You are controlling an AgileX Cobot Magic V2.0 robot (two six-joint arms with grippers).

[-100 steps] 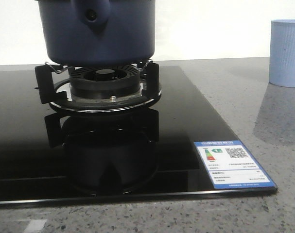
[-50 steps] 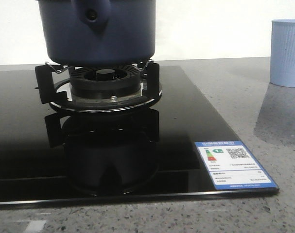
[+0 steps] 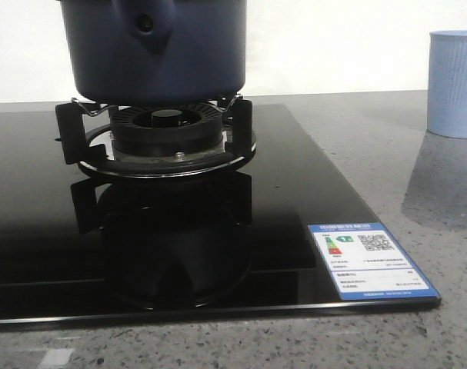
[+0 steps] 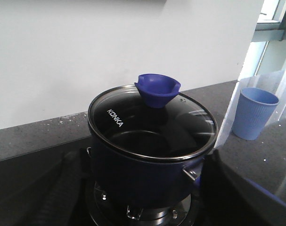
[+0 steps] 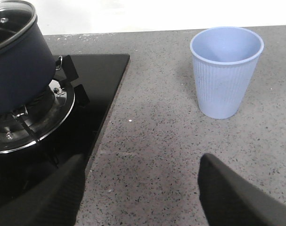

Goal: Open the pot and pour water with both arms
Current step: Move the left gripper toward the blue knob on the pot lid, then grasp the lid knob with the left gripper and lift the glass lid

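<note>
Front view: the pot (image 3: 158, 48) sits on the burner stand (image 3: 160, 134) of a black glass hob (image 3: 295, 192), its handle stub with the small hole facing the camera. A pale blue ribbed cup (image 3: 454, 83) stands well apart on the grey counter (image 3: 418, 184), to the right. Neither arm shows here.

Left wrist view: the pot is seen from above, its glass lid (image 4: 152, 125) in place with a blue knob (image 4: 157, 89) on top, so the opening step is not yet done. The left tool (image 4: 138, 197) hangs near the pot with its two dark fingers (image 4: 62, 193) spread wide on either side of the view and nothing between them.

Right wrist view: the right tool (image 5: 138, 197) is likewise wide apart and empty, poised over bare counter between the hob and the cup (the pot's side is only partly in this view).

Risks, as I judge them: the knob is a shallow flared shape, so a grip taken off-centre could slip and drop the glass lid back onto the rim or the hob. Lifting a water-filled pot by a short stub could let it tilt and spill early. The cup looks light, and a heavy pour or a nudge from the pot could tip it.
</note>
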